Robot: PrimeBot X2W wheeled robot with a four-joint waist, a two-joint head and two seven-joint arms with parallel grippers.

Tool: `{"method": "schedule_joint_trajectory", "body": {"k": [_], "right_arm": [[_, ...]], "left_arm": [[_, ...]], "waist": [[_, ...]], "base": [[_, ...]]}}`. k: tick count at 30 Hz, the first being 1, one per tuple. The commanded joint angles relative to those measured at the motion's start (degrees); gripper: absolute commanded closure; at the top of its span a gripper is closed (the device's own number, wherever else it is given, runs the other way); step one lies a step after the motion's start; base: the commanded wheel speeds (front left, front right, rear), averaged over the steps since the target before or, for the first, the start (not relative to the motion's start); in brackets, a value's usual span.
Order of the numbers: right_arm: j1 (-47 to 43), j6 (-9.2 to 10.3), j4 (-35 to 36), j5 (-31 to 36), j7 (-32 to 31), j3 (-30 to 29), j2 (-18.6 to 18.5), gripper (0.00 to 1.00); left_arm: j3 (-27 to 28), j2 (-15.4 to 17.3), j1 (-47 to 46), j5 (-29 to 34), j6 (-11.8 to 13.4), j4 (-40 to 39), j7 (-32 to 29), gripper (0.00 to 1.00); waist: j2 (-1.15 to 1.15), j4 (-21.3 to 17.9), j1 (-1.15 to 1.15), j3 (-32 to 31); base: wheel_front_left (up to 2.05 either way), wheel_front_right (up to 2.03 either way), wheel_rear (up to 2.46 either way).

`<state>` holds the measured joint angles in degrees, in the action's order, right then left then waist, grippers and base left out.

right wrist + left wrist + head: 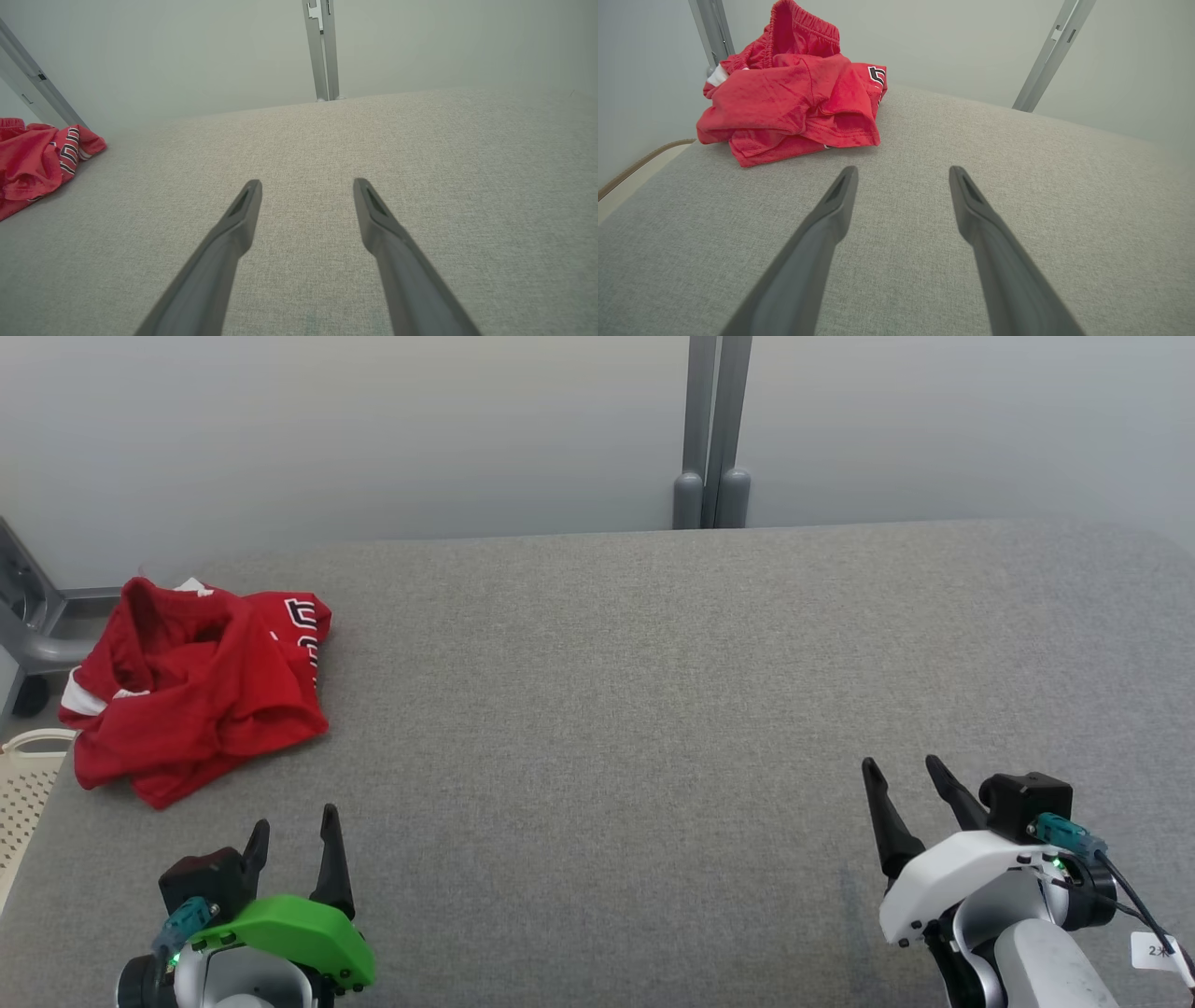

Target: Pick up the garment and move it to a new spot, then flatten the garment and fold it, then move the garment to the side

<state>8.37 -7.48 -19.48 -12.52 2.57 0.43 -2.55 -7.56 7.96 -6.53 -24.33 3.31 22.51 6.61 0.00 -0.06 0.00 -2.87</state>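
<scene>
From my head view, the crumpled red fabric garment (196, 686) lies at the far left of the grey cloth-covered worktop (607, 709), close to its left edge. It is beyond my left hand (295, 817) and a little to that hand's left. The hand is near the garment but not touching it, with a strip of bare worktop between the fingertips and the nearest hem. My left hand is released, its two dark fingers spread with nothing between them. In the left wrist view they point past the right side of the heap. My right hand (902, 763) hovers over the right part of the worktop, well apart from the garment, also released and empty. In the right wrist view the garment (32, 163) sits only at the left border. The garment is bunched into a loose mound, not flat, with folds lapping over one another. In the left wrist view a gathered elastic band stands up at the top of the garment (794, 102), and a stitched hem runs along the near edge. White trim peeks out on the left side, and a panel on the right side carries black-and-white lettering that I cannot read. A cream perforated basket (23, 784) sits just off the worktop's left edge, beside the garment.
</scene>
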Motion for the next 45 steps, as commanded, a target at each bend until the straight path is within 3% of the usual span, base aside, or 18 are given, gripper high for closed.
{"method": "schedule_joint_trajectory", "body": {"k": [1, 38, 45], "right_arm": [[0.88, -0.01, 0.09, 1.50, 0.36, -0.06, -0.30, 0.00], [1.99, -0.01, -2.08, 18.47, 2.96, 1.21, -0.45, 0.00], [1.79, -0.01, -2.19, 18.19, 2.90, 1.34, -0.44, 0.00]], "left_arm": [[-0.22, 0.60, -1.05, 1.33, 0.40, -0.07, 0.40, 0.00], [-3.20, 1.85, 0.11, 12.64, 3.74, 0.53, 2.78, 0.00], [-3.36, 1.99, 0.32, 11.89, 3.66, 0.82, 2.77, 0.00]], "waist": [[0.00, -0.02, 0.00, -0.04], [0.00, -0.01, 0.00, -1.26], [0.00, -0.06, 0.00, -1.43]], "base": [[0.00, 0.00, 0.00], [0.00, 0.00, 0.00], [0.00, 0.00, 0.00]]}}
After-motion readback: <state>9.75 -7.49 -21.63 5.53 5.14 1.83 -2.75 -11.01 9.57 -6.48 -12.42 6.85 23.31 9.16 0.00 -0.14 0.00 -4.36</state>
